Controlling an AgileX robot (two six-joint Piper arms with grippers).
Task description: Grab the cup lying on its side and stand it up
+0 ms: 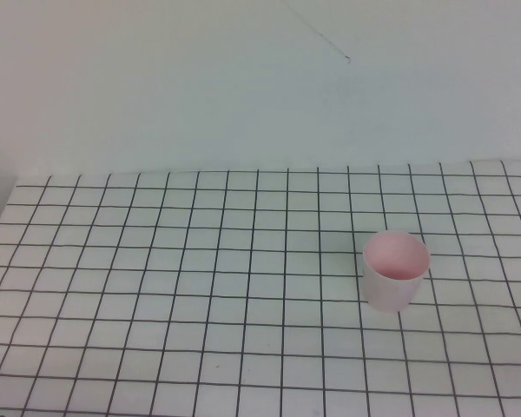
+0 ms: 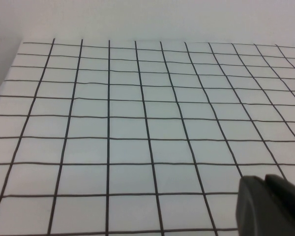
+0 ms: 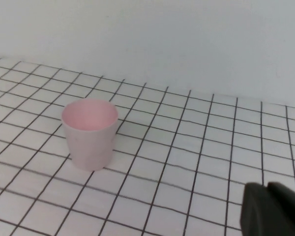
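The pale pink cup (image 1: 396, 271) stands upright on the grid-lined table, mouth up, in the right half of the high view. It also shows upright in the right wrist view (image 3: 90, 133). My right gripper (image 3: 267, 188) is shut and empty, back from the cup and apart from it. My left gripper (image 2: 264, 180) is shut and empty over bare grid squares; the cup is not in its view. Neither arm shows in the high view.
The table (image 1: 200, 287) is white with a black grid and reaches a plain pale wall (image 1: 243, 87) at the back. Its left edge shows at the far left of the high view.
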